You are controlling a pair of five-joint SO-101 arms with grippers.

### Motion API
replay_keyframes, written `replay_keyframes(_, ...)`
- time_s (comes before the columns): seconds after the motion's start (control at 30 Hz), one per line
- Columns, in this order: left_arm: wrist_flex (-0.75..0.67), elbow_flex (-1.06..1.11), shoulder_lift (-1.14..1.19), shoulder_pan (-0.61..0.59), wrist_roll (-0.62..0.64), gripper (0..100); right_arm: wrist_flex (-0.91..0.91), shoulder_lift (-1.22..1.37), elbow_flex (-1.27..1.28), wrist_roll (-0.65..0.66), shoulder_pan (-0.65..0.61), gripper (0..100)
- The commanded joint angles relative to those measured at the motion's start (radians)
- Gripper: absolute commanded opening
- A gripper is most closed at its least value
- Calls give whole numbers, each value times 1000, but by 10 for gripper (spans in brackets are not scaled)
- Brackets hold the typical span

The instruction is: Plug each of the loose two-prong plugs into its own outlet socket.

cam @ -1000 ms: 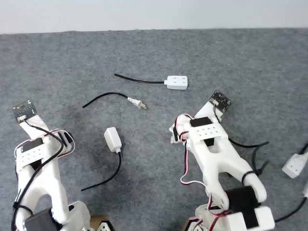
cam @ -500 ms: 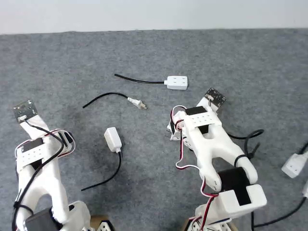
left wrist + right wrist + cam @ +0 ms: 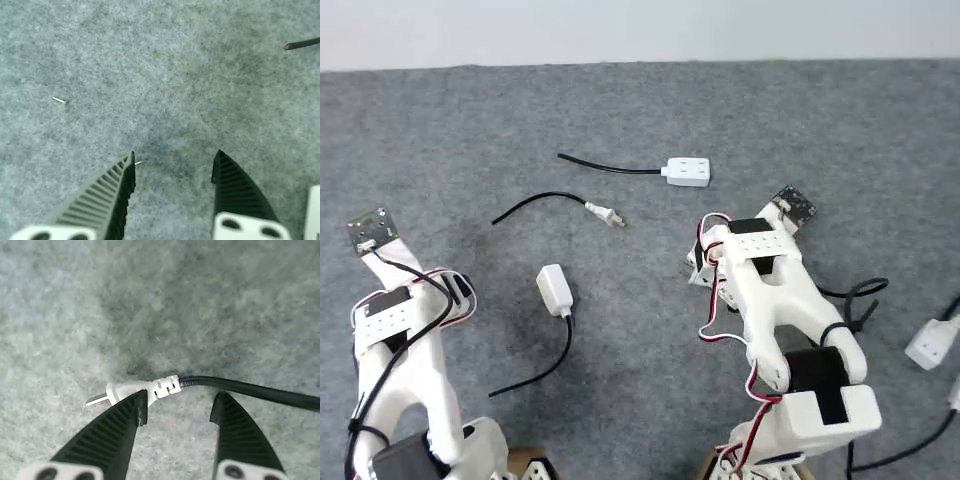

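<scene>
Hanging low over the grey carpet (image 3: 65,300), the right gripper (image 3: 181,407) has its two black jaws spread wide, with nothing held between them. A white two-prong plug (image 3: 145,388) lies flat on the carpet right at the tip of one jaw, its metal prongs pointing away from the gap. Its black cord (image 3: 250,389) runs across the space between the jaws. I think the gripper sits there so it can close on the plug. But the plug is off to one side, so the gripper may need to slide over, or it could pinch the cord.

The left gripper (image 3: 172,167) is open too and holds nothing. It hangs over bare carpet, with a tiny metal bit (image 3: 60,100) lying near. I think this arm is just waiting its turn.

From above, a second plug (image 3: 605,213) lies near the middle of the table, well apart from both arms. A white outlet socket (image 3: 686,172) sits near it, a little farther back. A white block (image 3: 555,288) on a cord lies between the left arm (image 3: 395,330) and the right arm (image 3: 770,290), nearer the left one. No plug is in a socket yet, so the job looks to be at its start.
</scene>
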Motion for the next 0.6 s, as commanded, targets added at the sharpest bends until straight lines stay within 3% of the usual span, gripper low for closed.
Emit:
replay_keyframes(0.0, 9, -47, -6, 6, -9, 232, 7, -16, -37, -12, 27, 208)
replay_keyframes(0.57, 9, -38, -14, 6, -11, 232, 25, -101, -14, -15, 56, 208)
